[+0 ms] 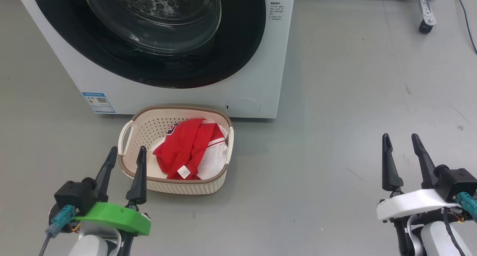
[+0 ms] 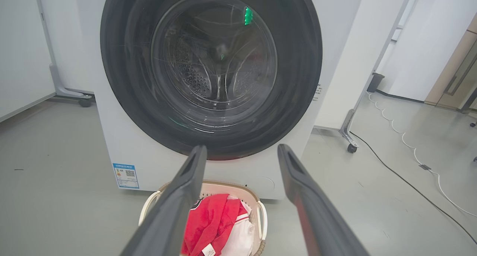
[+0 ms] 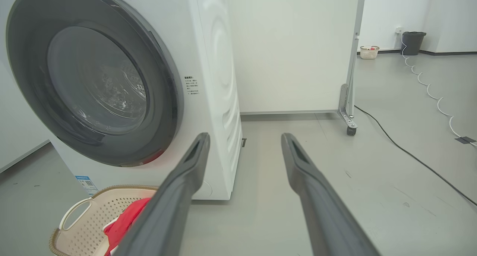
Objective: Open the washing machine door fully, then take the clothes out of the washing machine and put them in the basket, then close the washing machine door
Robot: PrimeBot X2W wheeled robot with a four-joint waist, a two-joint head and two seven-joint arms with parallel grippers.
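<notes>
Red clothes point(image 1: 186, 146) fill the basket point(image 1: 130, 166) before the washing machine point(image 1: 186, 95); door point(image 1: 156, 69) shut.

You find a blue label point(image 1: 98, 102) low on the left of the washing machine point(image 1: 257, 88) front. It carries a QR code and lines of print too small to read. Right of the washing machine door point(image 1: 156, 36), a short block of dark print point(image 1: 276, 11) stands on the white panel; its characters cannot be made out. The clothes point(image 1: 186, 144) in the basket point(image 1: 179, 189) bear a small white tag point(image 1: 183, 171) with no legible marking.
</notes>
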